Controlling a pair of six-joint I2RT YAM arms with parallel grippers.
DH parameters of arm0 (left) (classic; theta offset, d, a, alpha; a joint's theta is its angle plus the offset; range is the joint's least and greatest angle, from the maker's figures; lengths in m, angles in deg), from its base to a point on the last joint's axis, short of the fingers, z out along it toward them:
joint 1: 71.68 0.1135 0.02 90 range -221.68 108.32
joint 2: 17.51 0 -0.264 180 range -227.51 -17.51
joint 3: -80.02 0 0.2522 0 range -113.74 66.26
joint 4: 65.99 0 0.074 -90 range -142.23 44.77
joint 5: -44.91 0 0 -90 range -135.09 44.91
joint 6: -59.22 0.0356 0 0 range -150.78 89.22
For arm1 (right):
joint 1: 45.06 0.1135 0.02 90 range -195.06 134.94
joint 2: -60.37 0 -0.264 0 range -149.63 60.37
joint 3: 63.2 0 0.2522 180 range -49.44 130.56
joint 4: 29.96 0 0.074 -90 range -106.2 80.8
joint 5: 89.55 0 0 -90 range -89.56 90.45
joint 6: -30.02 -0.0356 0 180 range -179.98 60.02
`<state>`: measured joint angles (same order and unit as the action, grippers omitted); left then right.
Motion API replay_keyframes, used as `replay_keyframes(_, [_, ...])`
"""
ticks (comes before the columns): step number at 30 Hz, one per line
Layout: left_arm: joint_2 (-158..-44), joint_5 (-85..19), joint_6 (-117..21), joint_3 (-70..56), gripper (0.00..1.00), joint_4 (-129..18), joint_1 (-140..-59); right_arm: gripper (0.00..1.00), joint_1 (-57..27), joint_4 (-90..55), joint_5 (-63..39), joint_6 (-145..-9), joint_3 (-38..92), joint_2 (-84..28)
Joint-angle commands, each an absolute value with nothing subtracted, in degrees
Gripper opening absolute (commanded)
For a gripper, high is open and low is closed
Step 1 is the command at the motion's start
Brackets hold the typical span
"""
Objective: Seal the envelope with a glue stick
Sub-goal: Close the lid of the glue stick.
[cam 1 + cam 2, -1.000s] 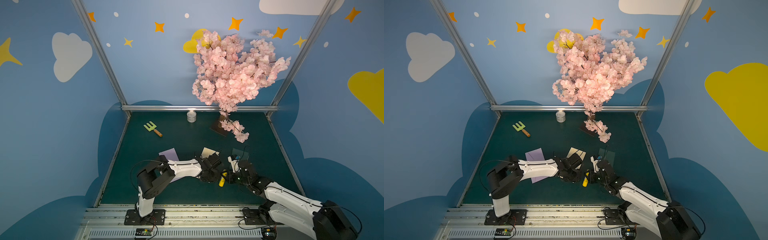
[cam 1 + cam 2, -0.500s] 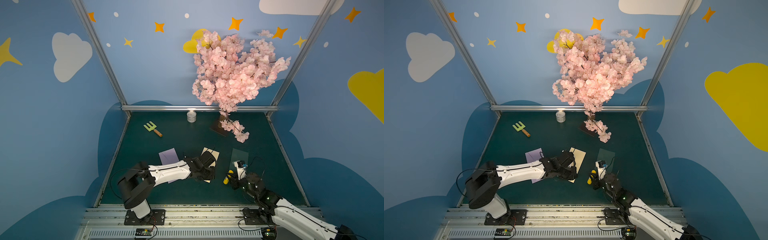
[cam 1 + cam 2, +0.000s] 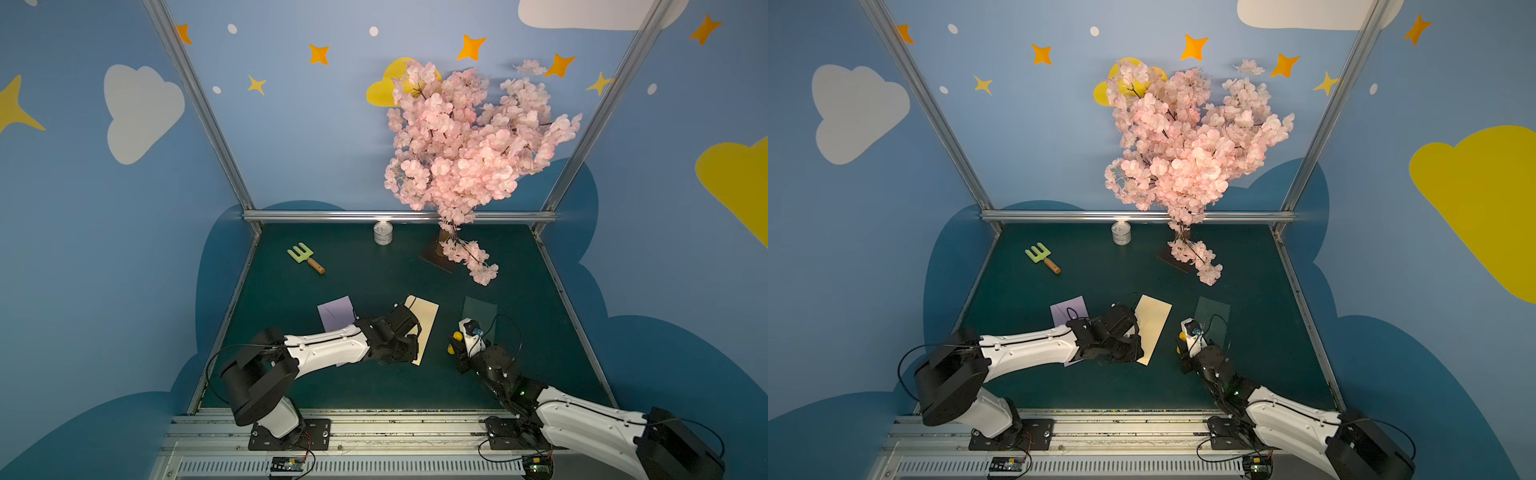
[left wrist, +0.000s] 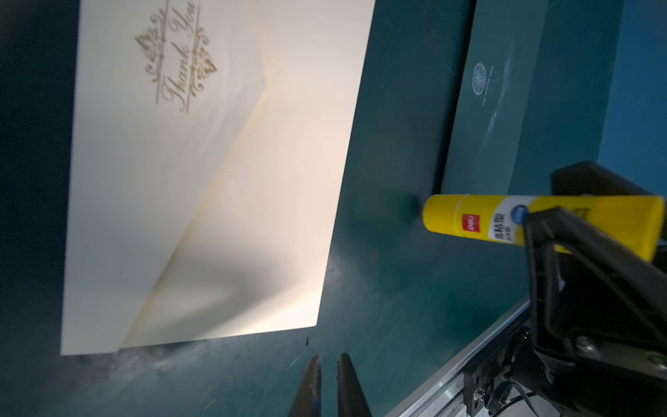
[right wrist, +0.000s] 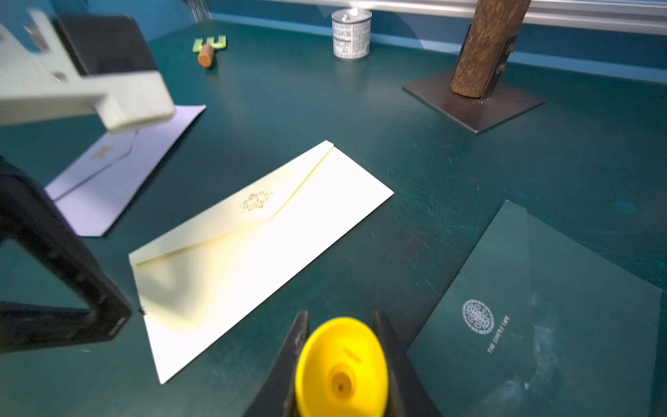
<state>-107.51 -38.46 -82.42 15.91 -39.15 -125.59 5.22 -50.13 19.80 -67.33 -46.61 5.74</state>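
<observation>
A cream envelope (image 3: 428,322) (image 3: 1156,324) printed "Thank You" lies flat mid-table, its flap folded down over the body (image 5: 260,245). My right gripper (image 5: 341,319) (image 3: 456,347) is shut on the yellow glue stick (image 4: 469,224) (image 3: 1181,336), just right of the envelope and above the mat. The stick's free yellow end points toward the envelope; no glue tip shows. My left gripper (image 4: 329,357) (image 3: 406,353) is shut with nothing in it, hanging just off the envelope's near corner (image 4: 216,180).
A lilac envelope (image 3: 336,311) lies partly under the left arm. A dark green envelope (image 3: 480,309) lies beside the right gripper. At the back are a green toy rake (image 3: 305,257), a tin can (image 3: 382,232) and the blossom tree's base (image 3: 440,259).
The two grippers were close together around the glue stick and have drawn apart. The right one carried the stick to the right; the left one shifted left to the envelope's near end.
</observation>
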Motion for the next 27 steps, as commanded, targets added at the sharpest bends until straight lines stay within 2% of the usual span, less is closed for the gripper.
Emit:
replay_keyframes(1, [-106.0,-38.7,-81.9,17.1,0.13,-39.6,-125.1,0.0,7.3,-62.4,24.1,-66.5,-47.1,-0.2])
replay_keyframes(4, [-104.9,-39.0,-82.0,18.0,0.13,-39.6,-124.9,0.0,12.6,-62.0,30.6,-67.1,-47.8,-1.9])
replay_keyframes(7, [-103.7,-39.3,-82.2,19.3,0.13,-40.1,-124.6,0.0,16.3,-55.1,35.5,-69.9,-48.2,2.3])
replay_keyframes(10, [-103.7,-39.0,-82.2,20.2,0.13,-40.8,-124.2,0.0,16.7,-51.9,38.0,-70.3,-48.5,7.2])
replay_keyframes(18, [-104.7,-38.0,-81.9,20.4,0.13,-41.9,-124.1,0.0,10.3,-47.7,32.7,-73.6,-45.7,11.6])
replay_keyframes(23, [-104.6,-38.0,-82.0,20.8,0.13,-42.1,-124.1,0.0,8.2,-50.7,28.9,-75.9,-45.3,6.5])
replay_keyframes(27, [-105.0,-37.6,-82.1,20.6,0.13,-42.5,-123.9,0.0,10.6,-52.6,28.6,-78.8,-46.4,0.7])
